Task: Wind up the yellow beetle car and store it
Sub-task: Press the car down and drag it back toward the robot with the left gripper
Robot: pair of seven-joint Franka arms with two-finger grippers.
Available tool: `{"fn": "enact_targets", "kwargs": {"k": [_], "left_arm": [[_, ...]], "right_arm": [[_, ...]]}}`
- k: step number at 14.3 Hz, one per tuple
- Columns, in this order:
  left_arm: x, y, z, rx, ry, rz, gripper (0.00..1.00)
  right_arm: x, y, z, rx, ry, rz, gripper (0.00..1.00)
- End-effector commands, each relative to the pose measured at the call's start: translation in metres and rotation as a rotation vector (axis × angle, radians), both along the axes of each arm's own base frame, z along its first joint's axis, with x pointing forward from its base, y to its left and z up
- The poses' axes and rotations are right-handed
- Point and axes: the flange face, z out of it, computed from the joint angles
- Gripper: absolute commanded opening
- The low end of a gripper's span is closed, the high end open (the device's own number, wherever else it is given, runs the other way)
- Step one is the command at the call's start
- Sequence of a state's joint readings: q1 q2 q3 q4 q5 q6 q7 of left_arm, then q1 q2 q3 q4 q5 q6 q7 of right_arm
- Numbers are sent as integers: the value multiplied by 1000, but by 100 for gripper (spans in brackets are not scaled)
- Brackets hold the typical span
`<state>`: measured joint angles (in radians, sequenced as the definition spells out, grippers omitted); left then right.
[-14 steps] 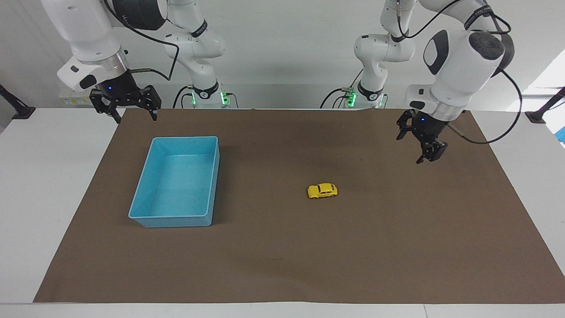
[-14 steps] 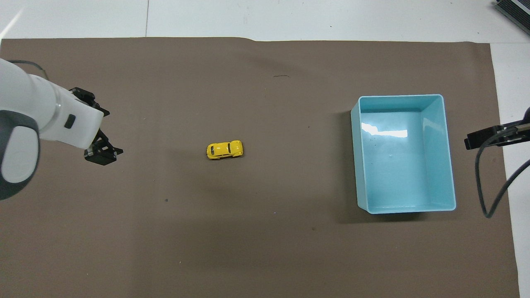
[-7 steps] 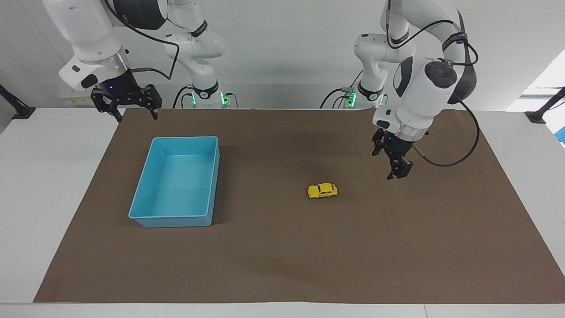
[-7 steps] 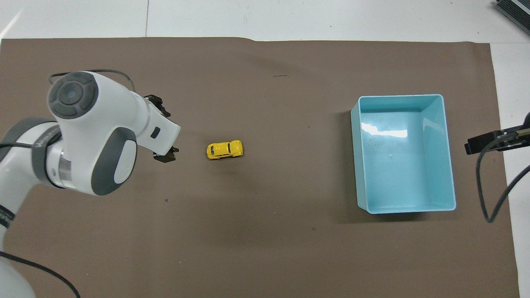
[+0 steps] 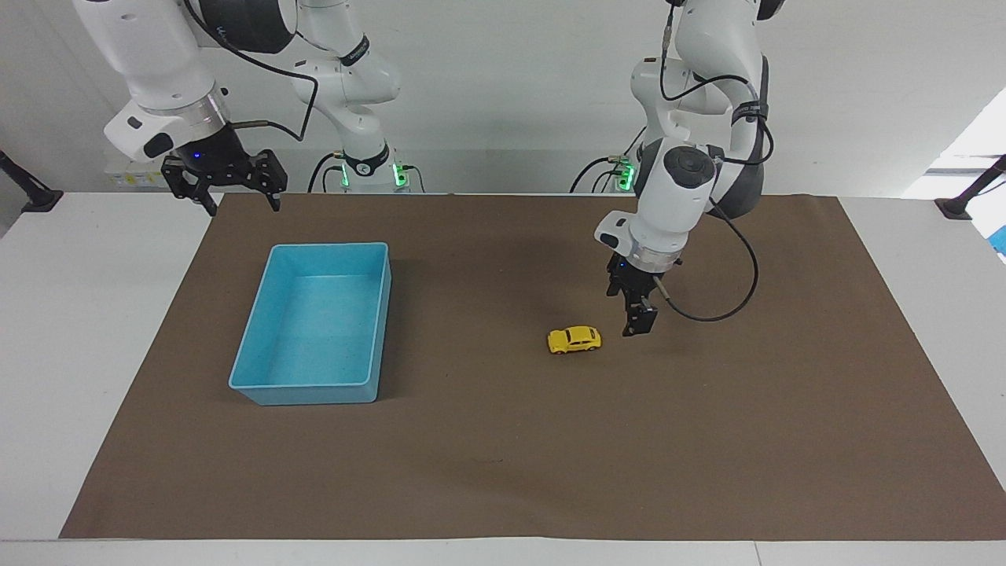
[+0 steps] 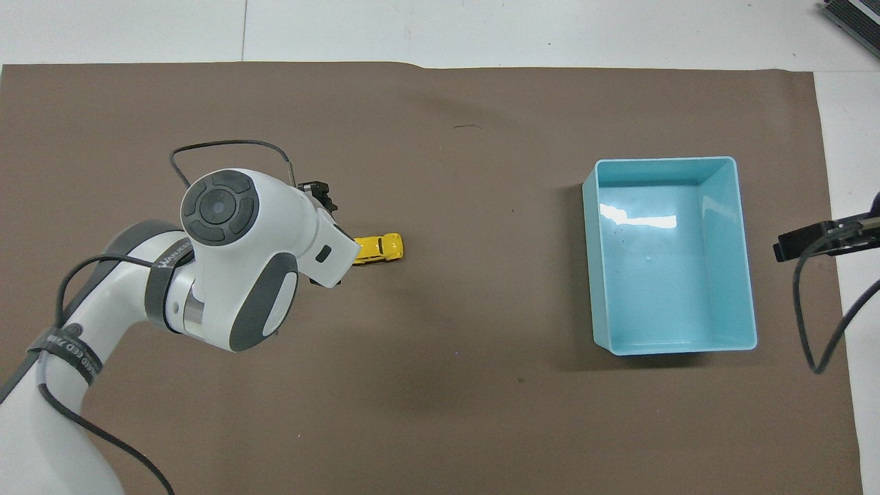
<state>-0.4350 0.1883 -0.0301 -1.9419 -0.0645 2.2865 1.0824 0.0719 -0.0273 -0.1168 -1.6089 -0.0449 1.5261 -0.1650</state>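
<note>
The yellow beetle car [image 5: 574, 339] stands on its wheels on the brown mat [image 5: 503, 472], about mid-table. In the overhead view my left arm's wrist covers one end of the yellow beetle car [image 6: 382, 247]. My left gripper [image 5: 637, 325] hangs open some way above the mat, beside the car toward the left arm's end, a small gap away and holding nothing. The blue bin [image 5: 302, 387] sits empty toward the right arm's end. My right gripper [image 5: 242, 201] waits open in the air over the mat's edge at the right arm's end.
The blue bin [image 6: 663, 160] is the only container on the brown mat [image 6: 440, 412]. White table [image 5: 86, 330] borders the mat on all sides. A black cable loops from the left wrist [image 5: 723, 303] beside the gripper.
My left arm has swung in from the left arm's end of the mat and dropped lower, ending right beside the car. The car, the bin and the right arm have stayed put.
</note>
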Motion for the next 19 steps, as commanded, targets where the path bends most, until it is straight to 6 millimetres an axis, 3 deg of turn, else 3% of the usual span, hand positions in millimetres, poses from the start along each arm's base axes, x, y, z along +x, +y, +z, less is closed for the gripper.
{"fn": "enact_targets", "kwargs": {"k": [1,3,5,7,10,11,13,14,17,19], "left_arm": [[-4,-6,-3,-16,-40,-14,100],[-1,-21,-34,-18,-46,-23,100],[0,-23,-48,-22,-34,29,100],[-7,-38,-66,-18,-6,63,100],[-11,-44,-82,-10,16,80,100],[-13,-46,-87,-7,26,99,92],[-17,-51,-88,0,37,101,27],[-18,-51,-88,2,37,100,3],[-19,-50,-88,11,50,98,0],[-19,-50,-77,21,65,97,0]], "right_arm": [[-9,-5,1,6,6,25,100],[-9,-8,1,7,8,42,100],[-10,-17,2,9,5,61,100],[-10,-16,1,10,8,73,100],[-10,-17,2,10,5,76,100],[-10,-16,2,10,5,78,100],[-10,-17,2,10,7,74,99],[-10,-17,2,10,7,73,97],[-10,-16,2,10,6,71,97],[-10,-17,2,10,5,71,97]]}}
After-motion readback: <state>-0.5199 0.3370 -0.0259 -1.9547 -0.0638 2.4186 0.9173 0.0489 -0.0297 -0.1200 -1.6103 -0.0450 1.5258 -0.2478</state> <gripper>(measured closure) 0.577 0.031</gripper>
